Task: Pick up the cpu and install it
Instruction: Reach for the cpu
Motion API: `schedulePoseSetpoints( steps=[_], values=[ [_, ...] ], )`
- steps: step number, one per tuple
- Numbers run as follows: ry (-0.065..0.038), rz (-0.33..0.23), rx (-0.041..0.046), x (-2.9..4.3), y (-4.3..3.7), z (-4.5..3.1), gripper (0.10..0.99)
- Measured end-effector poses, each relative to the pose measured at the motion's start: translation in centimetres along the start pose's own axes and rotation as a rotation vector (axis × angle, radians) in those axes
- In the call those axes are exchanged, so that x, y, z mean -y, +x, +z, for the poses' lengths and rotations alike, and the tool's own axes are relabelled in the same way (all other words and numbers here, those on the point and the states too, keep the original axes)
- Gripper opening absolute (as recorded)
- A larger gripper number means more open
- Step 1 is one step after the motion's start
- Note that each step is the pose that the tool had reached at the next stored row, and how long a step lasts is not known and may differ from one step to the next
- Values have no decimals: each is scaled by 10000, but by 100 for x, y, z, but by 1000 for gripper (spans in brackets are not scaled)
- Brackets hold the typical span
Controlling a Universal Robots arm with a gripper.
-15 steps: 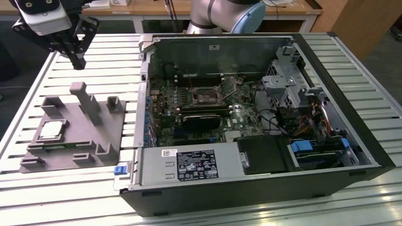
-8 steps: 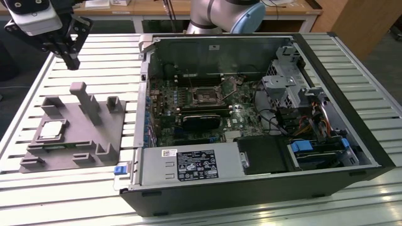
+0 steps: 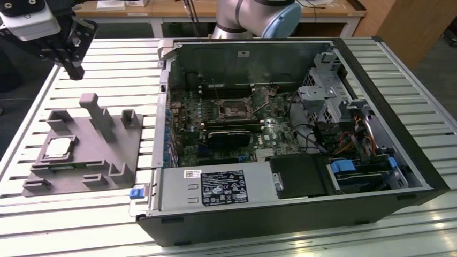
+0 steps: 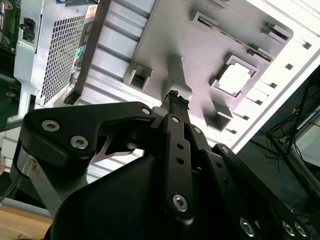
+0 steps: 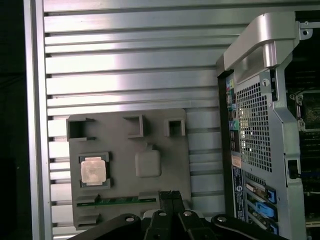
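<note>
The cpu (image 3: 59,148), a small square chip with a silver-grey top, lies flat in a recess of the grey plastic fixture (image 3: 136,144) at the exterior view's left. In both wrist views the cpu (image 5: 93,170) (image 4: 234,79) sits untouched in that fixture (image 5: 115,180) (image 4: 165,45). My gripper (image 3: 74,69) hangs high above the fixture, well apart from the chip. Its black fingers (image 5: 171,196) (image 4: 175,100) are shut against each other with nothing between them. The dark square socket (image 3: 234,108) sits on the motherboard inside the open computer case.
The open black computer case (image 3: 286,219) takes up the middle and right of the slatted metal table (image 3: 107,59). Its raised rear edge (image 5: 260,35) stands beside the fixture. A tall post (image 3: 96,115) and smaller blocks rise from the fixture. A green-edged memory stick (image 5: 120,201) lies in a slot.
</note>
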State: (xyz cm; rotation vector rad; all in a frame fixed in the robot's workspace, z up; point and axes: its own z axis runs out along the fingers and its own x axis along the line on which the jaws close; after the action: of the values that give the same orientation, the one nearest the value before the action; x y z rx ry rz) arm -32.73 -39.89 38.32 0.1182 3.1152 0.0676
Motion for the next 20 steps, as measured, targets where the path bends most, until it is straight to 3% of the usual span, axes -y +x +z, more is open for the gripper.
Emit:
schedulePoseSetpoints(
  steps=[20],
  values=[
    [0, 0, 0, 14, 181, 3, 106]
  ],
)
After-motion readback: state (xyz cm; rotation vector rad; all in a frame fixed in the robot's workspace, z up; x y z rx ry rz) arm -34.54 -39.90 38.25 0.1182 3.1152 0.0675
